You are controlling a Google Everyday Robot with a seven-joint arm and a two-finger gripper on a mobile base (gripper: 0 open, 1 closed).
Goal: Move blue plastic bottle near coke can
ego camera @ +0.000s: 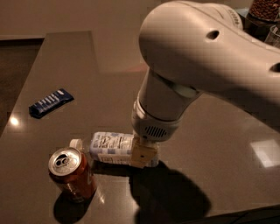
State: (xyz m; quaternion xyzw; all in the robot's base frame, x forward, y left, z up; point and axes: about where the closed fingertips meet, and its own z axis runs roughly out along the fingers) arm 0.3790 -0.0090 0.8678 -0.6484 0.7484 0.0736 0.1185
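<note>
The blue plastic bottle (111, 146) lies on its side on the dark table, with its white cap (75, 143) pointing left. My gripper (142, 153) comes down from the big white arm and is opening at the bottle's base end; one tan finger (144, 155) shows in front of the bottle. The coke can (71, 173) stands upright just in front of and left of the bottle's cap, nearly touching it. The far finger is hidden behind the bottle and wrist.
A flat dark-blue snack wrapper (50, 103) lies at the left of the table (227, 144). A jar with brown contents (264, 11) and a clear glass (274, 36) stand at the far right. The table's front edge runs along the lower right.
</note>
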